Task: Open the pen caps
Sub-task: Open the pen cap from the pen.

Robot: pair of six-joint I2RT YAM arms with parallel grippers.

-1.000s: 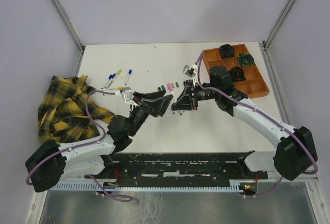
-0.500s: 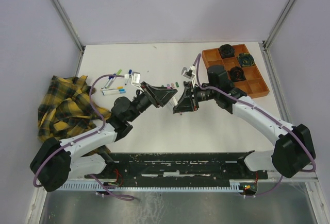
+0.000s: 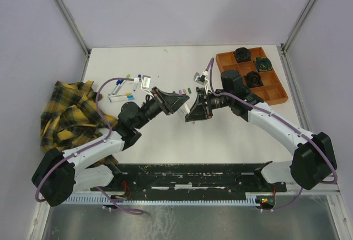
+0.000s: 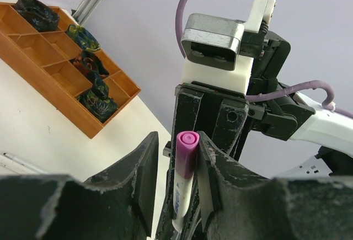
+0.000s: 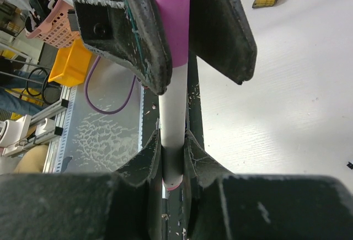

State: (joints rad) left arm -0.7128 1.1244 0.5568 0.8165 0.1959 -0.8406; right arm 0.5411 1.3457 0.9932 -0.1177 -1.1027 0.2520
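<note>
1. My right fingers (image 5: 201, 165) are clamped on the white pen barrel (image 5: 170, 129), gripping it low down near its pink end. That's my anchor.
2. The purple cap (image 4: 187, 150) sits on the far end of that barrel. It's up in the air between my two arms, above the middle of the surface (image 3: 220, 135), not lying on it.
3. My left fingers (image 4: 144, 168) stand apart on either side of the cap. From the left wrist, one pad looks pressed against it and a dark gap shows on the other side. So I'd call this bracketed, not yet gripped.
4. Step in hand, as I read it: getting hold of the cap so I can pull it off. The cap is on and seated against the barrel.
5. The next move calls for squeezing the left pads squarely onto the cap alone, clear of the white barrel. Then a straight pull along the pen's axis, with the right side holding firm.
6. The risk I see is a pinch too near the cap's tip, which could slip off, or a skewed pull that drags the barrel through my right grip.
7. Some loose caps (image 3: 182, 91) lie on the surface just beyond my fingers. More pens (image 3: 124, 92) wait to the left, near the plaid cloth (image 3: 71, 116), so plenty is left to do.
</note>
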